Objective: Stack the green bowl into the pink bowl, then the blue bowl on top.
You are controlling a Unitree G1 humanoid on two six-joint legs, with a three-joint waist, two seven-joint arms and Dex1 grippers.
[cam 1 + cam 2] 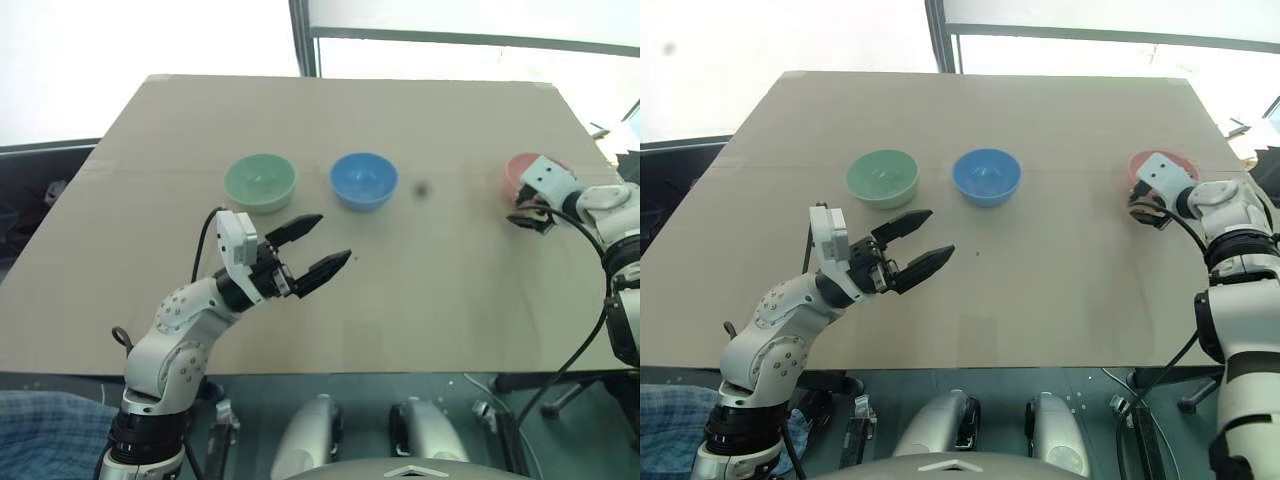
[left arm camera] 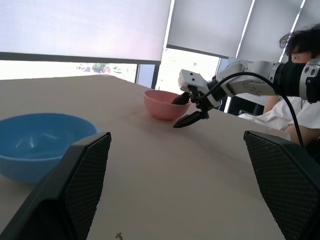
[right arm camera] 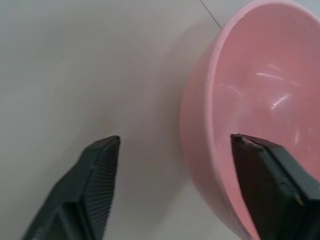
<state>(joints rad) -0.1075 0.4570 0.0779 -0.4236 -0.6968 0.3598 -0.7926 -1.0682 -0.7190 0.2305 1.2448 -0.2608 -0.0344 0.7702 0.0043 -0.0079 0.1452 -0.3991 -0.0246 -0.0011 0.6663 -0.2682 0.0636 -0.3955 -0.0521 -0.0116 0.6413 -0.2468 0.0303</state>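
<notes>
Head views: green bowl (image 1: pixel 260 182) and blue bowl (image 1: pixel 364 180) side by side mid-counter (image 1: pixel 430 290); pink bowl (image 1: pixel 1160 166) apart at right edge. Left tool (image 1: pixel 312 250) raised near green bowl, fingers spread, empty.
Left wrist view: right tool (image 2: pixel 186 109) at pink bowl rim, one finger inside, one outside.
Right wrist view: right tool fingers apart, straddling bowl wall, not yet pinching it.
</notes>
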